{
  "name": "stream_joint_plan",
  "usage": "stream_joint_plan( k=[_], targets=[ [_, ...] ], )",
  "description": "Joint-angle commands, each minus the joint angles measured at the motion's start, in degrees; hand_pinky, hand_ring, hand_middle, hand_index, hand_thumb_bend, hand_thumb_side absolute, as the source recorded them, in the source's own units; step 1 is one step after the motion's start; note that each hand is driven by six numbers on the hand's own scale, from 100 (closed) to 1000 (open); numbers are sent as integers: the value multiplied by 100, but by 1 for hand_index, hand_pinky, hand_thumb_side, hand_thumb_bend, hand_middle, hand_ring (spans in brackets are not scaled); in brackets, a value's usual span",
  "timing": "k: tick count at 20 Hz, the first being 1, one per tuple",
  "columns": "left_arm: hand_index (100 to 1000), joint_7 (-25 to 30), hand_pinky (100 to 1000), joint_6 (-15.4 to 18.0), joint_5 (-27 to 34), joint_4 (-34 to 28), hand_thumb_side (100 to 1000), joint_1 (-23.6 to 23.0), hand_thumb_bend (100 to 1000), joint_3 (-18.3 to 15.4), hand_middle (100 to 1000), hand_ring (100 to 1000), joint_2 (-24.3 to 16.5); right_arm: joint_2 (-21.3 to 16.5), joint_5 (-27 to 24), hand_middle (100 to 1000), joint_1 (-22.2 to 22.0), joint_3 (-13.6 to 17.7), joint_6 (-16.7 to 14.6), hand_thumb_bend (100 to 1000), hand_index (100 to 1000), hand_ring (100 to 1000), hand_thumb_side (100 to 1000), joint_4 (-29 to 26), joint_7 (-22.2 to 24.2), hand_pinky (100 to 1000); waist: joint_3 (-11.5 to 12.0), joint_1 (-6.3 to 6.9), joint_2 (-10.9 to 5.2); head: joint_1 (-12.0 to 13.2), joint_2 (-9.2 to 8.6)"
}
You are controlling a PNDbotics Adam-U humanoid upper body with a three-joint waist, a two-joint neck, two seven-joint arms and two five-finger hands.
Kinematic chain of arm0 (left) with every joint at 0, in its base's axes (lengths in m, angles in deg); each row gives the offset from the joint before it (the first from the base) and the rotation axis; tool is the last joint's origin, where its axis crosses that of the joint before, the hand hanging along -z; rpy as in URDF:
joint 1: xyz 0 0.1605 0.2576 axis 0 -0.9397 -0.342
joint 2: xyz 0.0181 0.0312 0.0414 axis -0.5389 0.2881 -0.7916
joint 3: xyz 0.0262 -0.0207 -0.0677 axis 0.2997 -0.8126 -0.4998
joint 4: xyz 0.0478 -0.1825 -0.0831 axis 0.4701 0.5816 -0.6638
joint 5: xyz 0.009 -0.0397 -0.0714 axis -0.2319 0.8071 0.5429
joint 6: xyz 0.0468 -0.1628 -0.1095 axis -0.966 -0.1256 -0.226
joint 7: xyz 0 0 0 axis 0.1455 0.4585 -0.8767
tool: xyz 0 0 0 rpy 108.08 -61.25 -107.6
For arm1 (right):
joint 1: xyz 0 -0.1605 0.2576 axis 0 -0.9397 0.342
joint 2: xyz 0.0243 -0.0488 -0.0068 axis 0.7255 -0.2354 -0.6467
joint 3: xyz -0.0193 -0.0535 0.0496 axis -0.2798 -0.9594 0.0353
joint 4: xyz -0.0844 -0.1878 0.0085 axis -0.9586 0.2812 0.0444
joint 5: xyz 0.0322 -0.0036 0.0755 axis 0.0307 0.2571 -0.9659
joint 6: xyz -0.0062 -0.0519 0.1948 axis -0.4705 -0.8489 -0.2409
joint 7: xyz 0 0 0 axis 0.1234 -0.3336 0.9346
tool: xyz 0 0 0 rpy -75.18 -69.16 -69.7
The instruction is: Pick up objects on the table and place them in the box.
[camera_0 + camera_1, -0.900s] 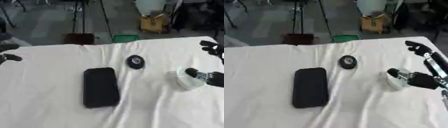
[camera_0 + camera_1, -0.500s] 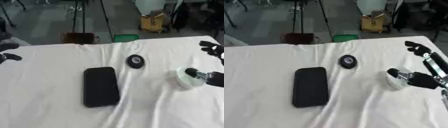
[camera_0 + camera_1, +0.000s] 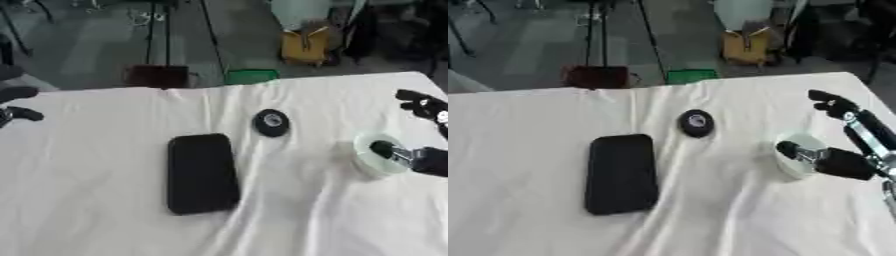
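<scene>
Where the right hand (image 3: 843, 150) comes in from the right edge of the table (image 3: 527, 150), its thumb hovers above a pale, round, open bowl (image 3: 794, 161) while the fingers (image 3: 831, 101) stretch up and away, straight and spread, well clear of the bowl. So the hand is wide, with only the thumb tip above the pale bowl, not touching it; nothing is closed around it. Just left of that, a little farther back on the white cloth, sits a small black disc (image 3: 696, 123) with a light centre, apart from the hand. Nearer the middle of the table lies a black rectangular slab (image 3: 621, 173), flat, long side running front to back, well apart from the right hand. At the far left edge the left hand (image 3: 17, 105) shows only as dark fingertips over the cloth, touching none of these things; whether it is spread or curled cannot be made out.
</scene>
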Motion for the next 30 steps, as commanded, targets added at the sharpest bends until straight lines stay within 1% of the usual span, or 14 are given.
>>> stream_joint_plan(
  k=[1, 6, 12, 20, 25, 30],
  targets=[
    [894, 28, 640, 4, 16, -75, 928, 51, 176, -40, 832, 784, -128, -267, -5, 945, 106, -16, -41, 725, 1000, 936, 622, 156, 74, 949, 9, -8, -57, -8, 75],
    [894, 37, 641, 6, 21, -80, 928, 58, 176, -38, 832, 784, -128, -358, -13, 953, 208, -88, -88, 728, 1000, 941, 626, 470, 168, 955, 10, 0, -58, -9, 75],
    [895, 51, 641, 6, 31, -81, 927, 68, 176, -31, 832, 784, -124, -496, 28, 957, 422, -257, -157, 731, 1000, 945, 630, 978, 365, 961, 33, 6, -69, -27, 100],
    [896, 80, 641, 5, 42, -79, 929, 75, 176, -20, 832, 784, -118, -633, 99, 960, 630, -358, -220, 734, 1000, 952, 636, 1507, 491, 974, 61, 1, -70, -33, 114],
    [896, 87, 640, 6, 43, -82, 930, 76, 176, -23, 832, 784, -115, -704, 250, 966, 729, -374, -258, 736, 1000, 964, 645, 1732, 497, 1000, 68, 5, -63, -33, 120],
    [896, 92, 641, 6, 42, -83, 930, 74, 176, -21, 832, 784, -110, -756, 542, 971, 783, -372, -282, 736, 1000, 973, 649, 1919, 461, 1000, 64, 9, -62, -32, 135]
  ],
)
